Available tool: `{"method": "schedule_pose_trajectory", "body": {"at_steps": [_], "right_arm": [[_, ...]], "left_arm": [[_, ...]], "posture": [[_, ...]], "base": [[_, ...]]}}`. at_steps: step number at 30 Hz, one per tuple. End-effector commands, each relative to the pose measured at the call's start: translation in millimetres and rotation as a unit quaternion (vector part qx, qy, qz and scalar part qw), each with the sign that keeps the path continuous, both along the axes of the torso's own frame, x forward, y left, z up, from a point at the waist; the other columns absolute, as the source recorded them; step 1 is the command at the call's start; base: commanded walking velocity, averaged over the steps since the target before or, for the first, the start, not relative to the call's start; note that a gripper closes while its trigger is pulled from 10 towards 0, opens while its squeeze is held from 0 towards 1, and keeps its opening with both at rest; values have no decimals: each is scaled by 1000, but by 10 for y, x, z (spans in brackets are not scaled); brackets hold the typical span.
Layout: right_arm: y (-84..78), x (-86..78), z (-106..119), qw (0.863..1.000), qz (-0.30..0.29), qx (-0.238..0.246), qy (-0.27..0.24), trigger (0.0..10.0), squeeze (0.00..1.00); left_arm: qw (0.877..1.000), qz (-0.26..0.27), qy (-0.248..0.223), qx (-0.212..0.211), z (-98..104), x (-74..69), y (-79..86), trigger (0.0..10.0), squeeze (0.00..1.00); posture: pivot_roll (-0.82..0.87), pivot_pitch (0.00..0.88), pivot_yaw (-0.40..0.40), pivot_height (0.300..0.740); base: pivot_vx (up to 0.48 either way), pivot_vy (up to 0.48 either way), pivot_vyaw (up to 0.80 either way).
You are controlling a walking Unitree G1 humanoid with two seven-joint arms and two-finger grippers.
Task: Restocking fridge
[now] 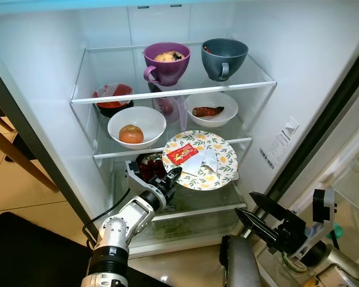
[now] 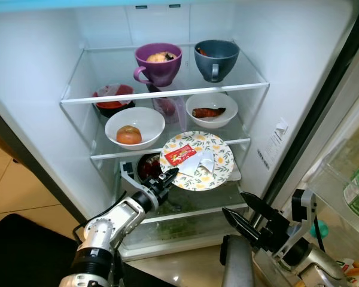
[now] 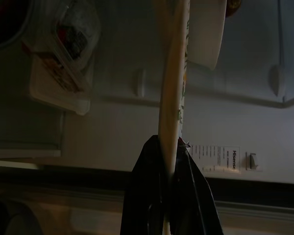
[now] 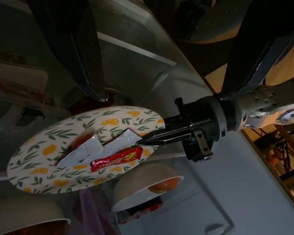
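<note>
A round plate (image 1: 218,156) with a lemon and leaf pattern is held tilted inside the open fridge, in front of the middle glass shelf's edge. A red snack packet (image 1: 182,155) and white wrappers (image 1: 204,162) lie on it. My left gripper (image 1: 172,177) is shut on the plate's near left rim (image 3: 172,142). My right gripper (image 1: 251,214) stands open low at the right, in front of the fridge and apart from the plate (image 4: 78,147).
The top shelf holds a purple cup (image 1: 166,62) and a grey-blue cup (image 1: 224,58). On the middle shelf stand a white bowl with an apple (image 1: 136,127), a bowl with a sweet potato (image 1: 210,109) and a red-lidded dish (image 1: 112,97). A clear container (image 1: 148,168) sits beside the plate. The fridge door (image 1: 347,179) is at right.
</note>
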State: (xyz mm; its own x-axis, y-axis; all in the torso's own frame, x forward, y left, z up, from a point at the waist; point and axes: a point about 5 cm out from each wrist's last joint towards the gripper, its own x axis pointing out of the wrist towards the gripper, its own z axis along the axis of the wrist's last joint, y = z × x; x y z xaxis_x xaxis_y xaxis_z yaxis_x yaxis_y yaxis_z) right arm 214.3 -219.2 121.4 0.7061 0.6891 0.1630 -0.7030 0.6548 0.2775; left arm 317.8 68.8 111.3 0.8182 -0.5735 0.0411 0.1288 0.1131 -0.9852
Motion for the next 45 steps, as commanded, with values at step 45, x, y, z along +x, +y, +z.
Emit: {"method": "schedule_pose_trajectory", "body": {"at_steps": [45], "right_arm": [[84, -14, 75, 1000, 14, -13, -5, 10000, 0]], "left_arm": [[997, 76, 1, 30, 145, 404, 69, 10000, 0]], "posture": [[-95, 149, 39, 375]], "base": [[0, 0, 0]]}}
